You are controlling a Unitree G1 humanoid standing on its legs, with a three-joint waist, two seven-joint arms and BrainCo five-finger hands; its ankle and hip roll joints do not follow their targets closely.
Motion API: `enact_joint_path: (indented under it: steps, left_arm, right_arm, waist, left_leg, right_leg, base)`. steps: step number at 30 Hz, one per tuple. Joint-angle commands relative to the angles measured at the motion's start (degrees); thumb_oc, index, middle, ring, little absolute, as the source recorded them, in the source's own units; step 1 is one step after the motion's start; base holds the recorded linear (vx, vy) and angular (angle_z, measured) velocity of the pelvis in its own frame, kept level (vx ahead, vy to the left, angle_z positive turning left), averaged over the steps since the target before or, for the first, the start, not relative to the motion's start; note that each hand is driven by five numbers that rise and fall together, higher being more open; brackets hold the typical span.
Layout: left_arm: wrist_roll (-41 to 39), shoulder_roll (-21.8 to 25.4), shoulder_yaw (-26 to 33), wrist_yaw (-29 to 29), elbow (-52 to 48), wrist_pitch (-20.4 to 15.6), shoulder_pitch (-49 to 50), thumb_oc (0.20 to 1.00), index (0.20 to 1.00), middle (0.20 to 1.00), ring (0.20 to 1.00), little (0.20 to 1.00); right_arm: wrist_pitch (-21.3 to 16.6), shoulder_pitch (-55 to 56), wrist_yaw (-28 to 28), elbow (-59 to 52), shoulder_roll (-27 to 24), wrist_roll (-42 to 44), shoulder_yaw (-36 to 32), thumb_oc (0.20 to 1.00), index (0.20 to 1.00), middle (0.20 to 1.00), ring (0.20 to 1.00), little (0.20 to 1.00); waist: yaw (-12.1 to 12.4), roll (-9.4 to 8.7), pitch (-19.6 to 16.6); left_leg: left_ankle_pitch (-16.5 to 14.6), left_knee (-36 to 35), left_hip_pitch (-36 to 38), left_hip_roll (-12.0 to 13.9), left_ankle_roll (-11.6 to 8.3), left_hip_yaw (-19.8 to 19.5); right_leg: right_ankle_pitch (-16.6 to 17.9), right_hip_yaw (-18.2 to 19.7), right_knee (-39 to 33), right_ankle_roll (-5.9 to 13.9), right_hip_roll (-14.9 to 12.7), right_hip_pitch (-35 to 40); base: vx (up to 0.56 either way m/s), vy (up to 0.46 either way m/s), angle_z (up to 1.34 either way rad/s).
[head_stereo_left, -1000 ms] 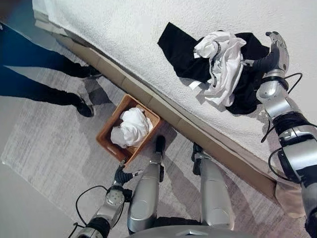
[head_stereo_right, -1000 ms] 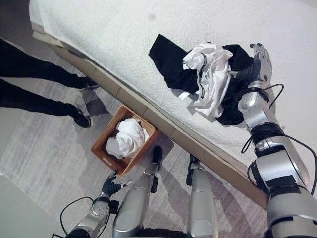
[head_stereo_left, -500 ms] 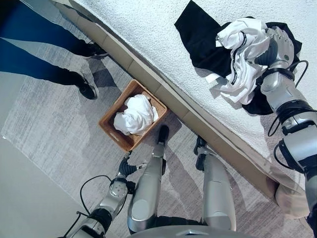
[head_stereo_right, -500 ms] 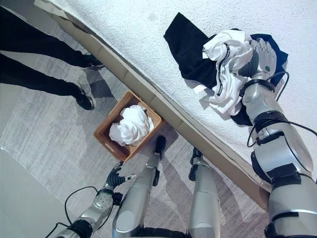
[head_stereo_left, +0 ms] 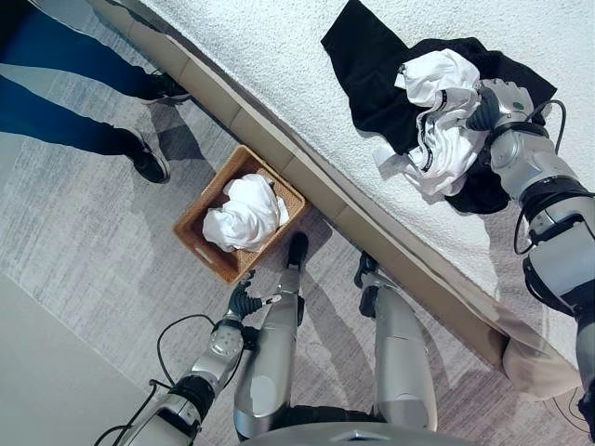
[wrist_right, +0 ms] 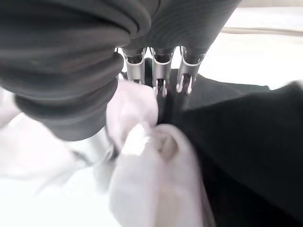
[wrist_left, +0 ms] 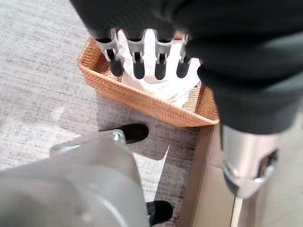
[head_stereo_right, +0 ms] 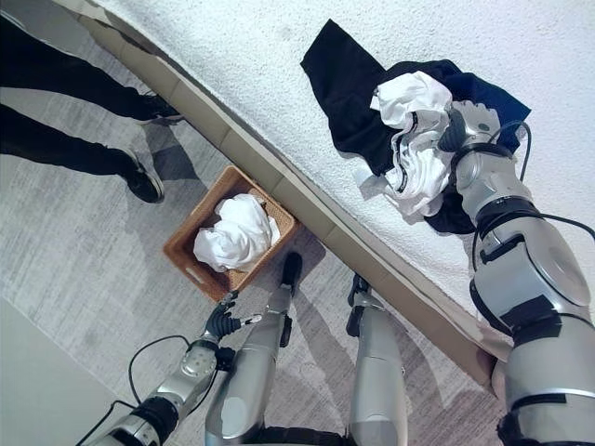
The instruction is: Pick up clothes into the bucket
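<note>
With our right hand (head_stereo_left: 497,100) curled into the white garment (head_stereo_left: 435,125) lying just inside its fingers, we judge we should gather the cloth fully before lifting toward the basket (head_stereo_left: 209,255).

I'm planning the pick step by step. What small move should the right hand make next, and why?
Probably curl the fingers shut. The right hand is pressed into the crumpled white garment lying on the black garment on the bed, and the woven brown basket waits on the floor.

Silver-grey arms; right robot hand (head_stereo_left: 497,98) and left robot hand (head_stereo_left: 244,303): dark ribbed covers, silver dark-tipped fingers.
</note>
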Motion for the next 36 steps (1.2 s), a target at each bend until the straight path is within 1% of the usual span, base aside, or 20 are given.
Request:
enact_joint_path:
  steps: [1, 4, 6, 13, 14, 15, 16, 17, 18, 19, 20, 21, 22, 23, 24, 30, 33, 34, 35, 36]
  left_arm:
    - [-0.4, 1.5, 1.2, 0.7, 0.3, 0.0, 0.9, 1.0, 1.0, 1.0, 1.0, 1.0]
    - [-0.1, 1.5, 1.6, 0.9, 1.4, 0.2, 1.0, 1.0, 1.0, 1.0, 1.0, 1.0]
    - [0.9, 1.7, 1.9, 1.1, 2.7, 0.6, 1.0, 1.0, 1.0, 1.0, 1.0, 1.0]
    - [2.4, 3.0, 3.8, 1.6, 3.2, 0.7, 1.8, 1.0, 1.0, 1.0, 1.0, 1.0]
    - [2.4, 3.0, 3.7, 1.6, 3.2, 0.7, 1.7, 1.0, 1.0, 1.0, 1.0, 1.0]
    - [2.4, 3.4, 4.3, 1.6, 2.7, 0.6, 2.5, 1.0, 1.0, 1.0, 1.0, 1.0]
    - [2.4, 3.4, 4.3, 1.6, 2.7, 0.6, 2.5, 1.0, 1.0, 1.0, 1.0, 1.0]
    - [2.6, 4.0, 4.9, 1.4, 2.2, 0.5, 3.5, 1.0, 1.0, 1.0, 1.0, 1.0]
    - [2.6, 4.0, 4.9, 1.4, 2.2, 0.5, 3.5, 1.0, 1.0, 1.0, 1.0, 1.0]
    - [2.9, 4.4, 5.7, 1.2, 2.0, 0.4, 4.3, 1.0, 1.0, 1.0, 1.0, 1.0]
    - [2.9, 4.4, 5.7, 1.2, 2.0, 0.4, 4.3, 1.0, 1.0, 1.0, 1.0, 1.0]
    - [3.1, 4.7, 6.4, 0.9, 1.8, 0.5, 5.3, 1.0, 1.0, 1.0, 1.0, 1.0]
    - [3.1, 4.7, 6.4, 0.9, 1.8, 0.5, 5.4, 1.0, 1.0, 1.0, 1.0, 1.0]
    - [3.3, 4.8, 7.0, 0.7, 2.0, 0.5, 5.9, 1.0, 1.0, 1.0, 1.0, 1.0]
    - [3.4, 4.9, 7.0, 0.7, 2.0, 0.5, 6.0, 1.0, 1.0, 1.0, 1.0, 1.0]
    - [4.8, 4.9, 8.2, -1.0, 2.5, 1.2, 8.8, 1.0, 1.0, 1.0, 1.0, 1.0]
    - [4.4, 5.2, 8.3, -1.5, 0.5, 1.0, 9.7, 1.0, 1.0, 1.0, 1.0, 1.0]
    - [3.2, 5.8, 8.2, -2.7, -3.5, 0.6, 10.3, 1.0, 1.0, 1.0, 1.0, 1.0]
    - [3.2, 5.8, 8.2, -2.7, -3.5, 0.7, 10.3, 1.0, 1.0, 1.0, 1.0, 1.0]
    - [1.4, 7.2, 7.9, -4.3, -9.6, 0.1, 11.0, 1.0, 1.0, 1.0, 1.0, 1.0]
  right_arm:
    - [-0.2, -2.5, -2.3, -0.4, -1.8, 0.5, -0.5, 0.2, 0.2, 0.2, 0.2, 0.2]
    - [-0.2, -3.1, -3.6, -1.0, -2.3, 0.9, -1.2, 0.2, 0.2, 0.2, 0.2, 0.2]
    - [-0.1, -4.4, -5.8, -3.2, -3.8, 1.7, -2.5, 0.2, 0.2, 0.2, 0.2, 0.2]
    - [-0.4, -6.2, -9.9, -8.5, -8.3, 3.8, -6.2, 0.2, 0.2, 0.2, 0.2, 0.2]
    - [-0.4, -6.2, -9.9, -8.5, -8.3, 3.8, -6.3, 0.2, 0.2, 0.2, 0.2, 0.2]
    - [-0.6, -6.5, -10.9, -10.3, -9.8, 4.3, -6.9, 0.2, 0.2, 0.2, 0.2, 0.2]
    - [-0.5, -6.5, -10.9, -10.3, -9.8, 4.3, -7.0, 0.2, 0.2, 0.2, 0.2, 0.2]
    - [-0.7, -6.5, -11.6, -12.3, -11.8, 4.4, -7.5, 0.2, 0.2, 0.2, 0.2, 0.2]
    - [-0.7, -6.5, -11.6, -12.3, -11.8, 4.4, -7.5, 0.2, 0.2, 0.2, 0.2, 0.2]
    - [-0.8, -6.6, -12.3, -13.7, -13.3, 4.7, -8.4, 0.2, 0.2, 0.2, 0.2, 0.2]
    - [-0.8, -6.6, -12.3, -13.7, -13.3, 4.7, -8.4, 0.2, 0.2, 0.2, 0.2, 0.2]
    - [-0.8, -6.7, -12.7, -15.7, -14.7, 4.7, -9.2, 0.2, 0.2, 0.2, 0.2, 0.2]
    - [-0.8, -6.6, -12.7, -15.8, -14.7, 4.7, -9.3, 0.2, 0.2, 0.2, 0.2, 0.2]
    - [-0.9, -5.9, -13.4, -17.2, -16.1, 4.9, -10.4, 0.2, 0.2, 0.2, 0.2, 0.2]
    - [-0.9, -5.7, -13.4, -17.3, -16.1, 4.9, -10.6, 0.2, 0.2, 0.2, 0.2, 0.2]
    - [-1.0, -2.7, -12.6, -21.2, -19.5, 4.6, -13.2, 0.2, 0.2, 0.2, 0.2, 0.2]
    - [-1.1, -1.7, -12.3, -22.5, -19.9, 4.6, -14.2, 0.2, 0.2, 0.2, 0.2, 0.2]
    - [-1.3, -0.6, -12.2, -23.7, -20.0, 5.0, -15.2, 0.2, 0.2, 0.2, 0.2, 0.2]
    - [-1.3, -0.5, -12.2, -23.7, -20.0, 5.0, -15.3, 0.2, 0.2, 0.2, 0.2, 0.2]
    - [-1.6, 0.6, -11.8, -24.4, -20.1, 5.8, -16.2, 0.2, 0.2, 0.2, 0.2, 0.2]
  waist:
    - [1.1, -3.0, -0.2]
    - [0.9, -3.44, -0.2]
    - [0.5, -4.34, -0.2]
    - [-0.5, -5.92, -0.3]
    - [-0.5, -5.9, -0.4]
    - [-0.9, -6.36, -1.6]
    - [-0.9, -6.37, -1.7]
    - [-1.4, -6.81, -3.4]
    - [-1.4, -6.81, -3.5]
    - [-1.8, -7.3, -5.2]
    - [-1.8, -7.3, -5.2]
    - [-2.2, -7.6, -6.8]
    - [-2.2, -7.63, -6.9]
    - [-2.6, -7.77, -8.4]
    - [-2.6, -7.8, -8.3]
    - [-3.5, -8.49, -13.2]
    - [-3.7, -8.67, -14.6]
    - [-3.9, -8.76, -16.0]
    - [-3.9, -8.78, -16.0]
    - [-4.1, -8.75, -17.4]
  left_leg:
    - [0.2, 2.3, -2.2, -0.4, -0.67, 0.3]
    - [-0.1, 2.5, -1.3, -0.3, -0.66, 0.4]
    - [-0.8, 3.0, 0.6, -0.2, -0.57, 0.8]
    - [-2.7, 3.6, 7.6, 0.1, -0.21, 2.5]
    - [-2.5, 3.4, 7.5, 0.1, -0.2, 2.4]
    - [-3.3, 3.5, 9.1, 0.3, -0.17, 3.2]
    - [-3.0, 3.3, 9.0, 0.3, -0.15, 3.2]
    - [-3.7, 3.1, 10.8, 0.5, -0.03, 4.1]
    - [-3.7, 3.1, 10.8, 0.5, -0.03, 4.0]
    - [-4.4, 2.9, 12.7, 0.6, 0.09, 4.8]
    - [-4.4, 2.8, 12.7, 0.6, 0.09, 4.8]
    - [-5.1, 2.8, 14.1, 0.7, 0.18, 5.4]
    - [-5.1, 2.7, 14.1, 0.7, 0.19, 5.4]
    - [-5.8, 2.9, 15.2, 0.7, 0.31, 5.7]
    - [-5.8, 2.9, 15.3, 0.7, 0.31, 5.8]
    - [-7.6, 2.5, 19.5, 1.0, 0.61, 7.2]
    - [-8.0, 2.4, 20.5, 1.2, 0.65, 7.6]
    - [-8.3, 2.0, 21.6, 1.2, 0.6, 7.8]
    - [-8.3, 2.0, 21.6, 1.2, 0.6, 7.8]
    - [-8.6, 1.5, 22.6, 1.4, 0.58, 8.1]
  right_leg:
    - [1.7, 2.7, -4.0, 4.62, -1.3, 3.7]
    - [1.7, 2.9, -4.2, 4.69, -1.2, 4.6]
    - [1.7, 3.2, -4.5, 4.74, -1.1, 6.7]
    - [2.1, 4.3, -6.0, 5.21, -0.9, 14.0]
    - [2.4, 4.3, -6.2, 5.23, -0.9, 13.9]
    - [2.4, 4.5, -7.0, 5.42, -0.8, 15.5]
    - [2.7, 4.5, -7.2, 5.44, -0.7, 15.5]
    - [3.0, 5.1, -8.4, 5.74, -0.5, 17.3]
    - [3.0, 5.1, -8.4, 5.74, -0.5, 17.2]
    - [3.2, 5.3, -9.4, 5.98, -0.2, 19.1]
    - [3.2, 5.3, -9.4, 5.98, -0.2, 19.1]
    - [3.1, 5.8, -9.9, 6.13, 0.0, 20.4]
    - [3.1, 5.8, -10.0, 6.14, 0.0, 20.5]
    - [2.9, 6.2, -10.2, 6.25, -0.1, 21.6]
    - [2.9, 6.2, -10.2, 6.26, -0.1, 21.7]
    - [2.4, 6.8, -12.4, 6.54, 0.4, 25.9]
    - [2.3, 7.0, -13.1, 6.56, 0.7, 27.0]
    - [2.2, 6.9, -13.8, 6.61, 0.8, 28.2]
    - [2.2, 6.9, -13.8, 6.61, 0.8, 28.2]
    - [2.0, 6.8, -14.4, 6.68, 1.0, 29.4]
  base:
    - [0.0, 0.0, 0.0]
    - [0.0, 0.0, 0.0]
    - [0.0, 0.01, -0.03]
    - [0.0, 0.036, -0.05]
    - [0.04, 0.068, -0.28]
    - [0.01, 0.031, -0.37]
    - [0.08, 0.071, -0.27]
    - [0.06, 0.045, -0.24]
    - [0.12, 0.071, -0.19]
    - [0.06, 0.029, -0.19]
    - [0.12, 0.055, -0.21]
    - [0.06, 0.027, -0.24]
    - [0.12, 0.053, -0.22]
    - [0.06, 0.027, -0.23]
    - [0.09, 0.036, -0.15]
    - [0.1, 0.02, -0.13]
    - [0.07, 0.003, -0.07]
    - [0.06, -0.001, -0.06]
    - [0.12, 0.001, -0.04]
    - [0.08, 0.003, -0.03]
